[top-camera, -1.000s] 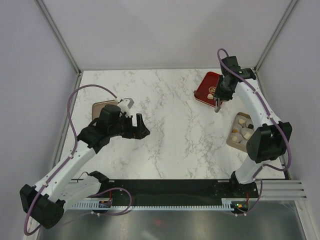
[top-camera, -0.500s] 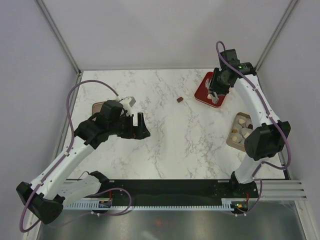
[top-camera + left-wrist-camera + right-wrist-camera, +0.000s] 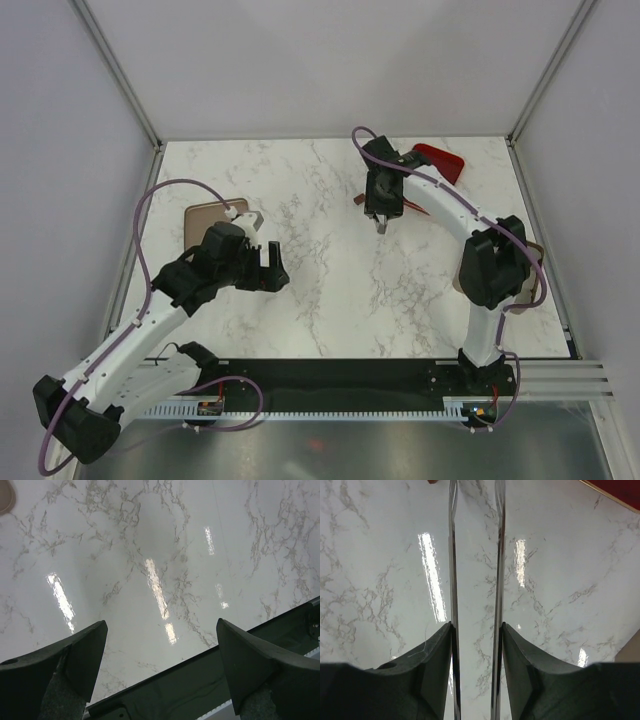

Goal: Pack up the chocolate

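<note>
While we go through the top view first, the left gripper sits over the left half of the marble tabletop, jaws spread wide, nothing in them. A flat tan piece lies behind it, partly covered by the arm. The right arm reaches in toward the middle of the far half, and the right gripper points down at the tabletop. One dark brown chocolate lies on bare marble just beside that gripper, on the side toward the left arm and outside the jaws. We can't tell from here whether it touches them. A red tray sits far right, partly hidden by the right arm.

Left wrist view: we see the left gripper with its jaws wide apart and empty, only tabletop between them. A corner of the flat tan piece shows at top left. A dark rail runs along the bottom.

Right wrist view: we see the right gripper with two thin blades running near parallel. The jaws stand slightly apart with a narrow gap, holding nothing, and only tabletop shows between them. The tips run off the top edge. A brown sliver at that edge, just outside the blade on the frame's left, looks like the chocolate. The red tray fills the upper right corner.
</note>
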You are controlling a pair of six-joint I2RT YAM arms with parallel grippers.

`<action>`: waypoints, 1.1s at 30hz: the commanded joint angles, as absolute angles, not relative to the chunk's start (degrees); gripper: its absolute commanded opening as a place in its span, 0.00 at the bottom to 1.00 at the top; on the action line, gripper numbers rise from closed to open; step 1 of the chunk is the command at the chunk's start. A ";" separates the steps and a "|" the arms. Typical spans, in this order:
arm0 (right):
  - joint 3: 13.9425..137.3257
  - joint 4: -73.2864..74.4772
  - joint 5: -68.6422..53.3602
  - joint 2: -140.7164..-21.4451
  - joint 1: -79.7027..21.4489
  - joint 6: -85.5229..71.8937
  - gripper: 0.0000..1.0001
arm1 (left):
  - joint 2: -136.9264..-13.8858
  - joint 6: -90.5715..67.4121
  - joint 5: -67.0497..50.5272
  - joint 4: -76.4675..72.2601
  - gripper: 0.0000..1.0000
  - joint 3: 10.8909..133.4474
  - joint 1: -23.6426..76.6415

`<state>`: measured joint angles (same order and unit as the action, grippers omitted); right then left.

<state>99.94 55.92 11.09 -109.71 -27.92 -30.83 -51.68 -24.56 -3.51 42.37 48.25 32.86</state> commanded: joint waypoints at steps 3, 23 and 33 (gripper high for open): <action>93.61 48.61 14.95 -108.37 -29.09 -40.16 0.52 | -47.99 -23.03 -0.26 36.04 0.98 46.14 32.87; 94.13 39.11 18.63 -106.88 -34.36 -36.22 0.52 | -45.27 -22.24 0.97 35.68 0.98 45.44 32.87; 93.95 36.83 22.49 -108.19 -37.62 -32.08 0.52 | -44.47 -22.32 1.06 35.60 0.98 45.00 32.96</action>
